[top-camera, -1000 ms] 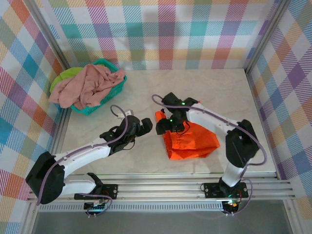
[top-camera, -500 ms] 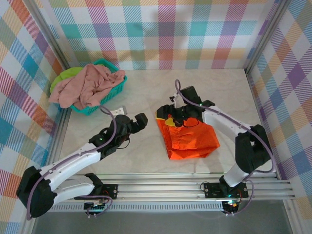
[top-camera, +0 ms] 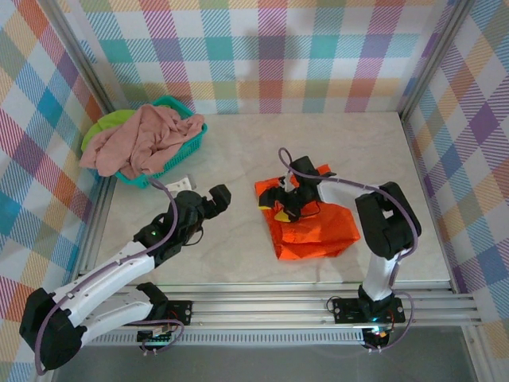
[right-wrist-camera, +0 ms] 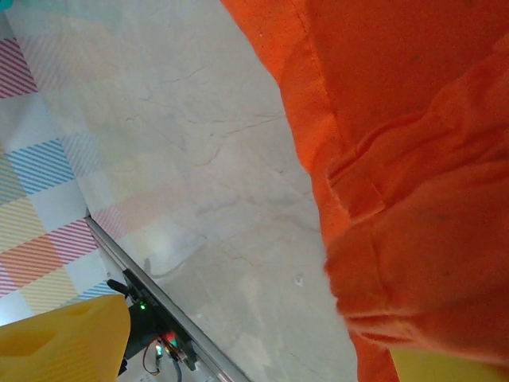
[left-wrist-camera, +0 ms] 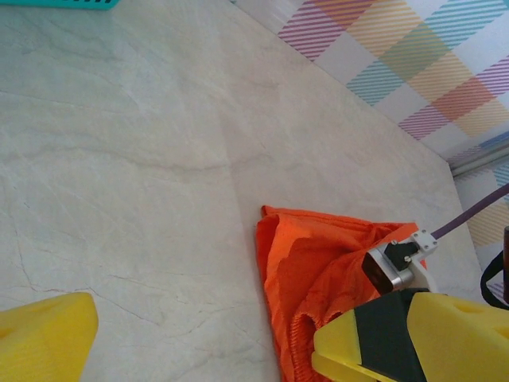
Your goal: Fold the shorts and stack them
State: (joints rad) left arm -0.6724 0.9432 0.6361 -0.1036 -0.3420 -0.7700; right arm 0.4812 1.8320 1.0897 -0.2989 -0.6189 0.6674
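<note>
A: Where are the orange shorts (top-camera: 314,227) lying at this moment?

B: They are lying on the surface (top-camera: 238,143), in front of the right arm. One layer is sitting over another, so I am judging that the fold is begun but not finished. The far left corner is looking bunched.

A: Is the right pincer (top-camera: 282,204) gripping them?

B: No. It is hovering just above that bunched corner with the jaws standing wide apart. In the right wrist view the cloth is lying beside one finger (right-wrist-camera: 453,368), and bare surface is showing toward the other. I am thinking it is placed there because that corner is the part that needs a new hold or some smoothing.

A: And the left pincer (top-camera: 211,199)?

B: It is hanging over bare surface, near the left edge of the orange shorts but not touching them. Its jaws are fully spread and are carrying nothing. It is facing that edge, so probably it is standing ready to help with the next fold.

A: What about the others?

B: The pink shorts (top-camera: 139,142) are spilling over the basket (top-camera: 181,153) at the far left, and the green shorts (top-camera: 103,129) are lying under them. I am supposing they are waiting there so that the surface is free for one pair at a time. No stack is forming yet.
</note>
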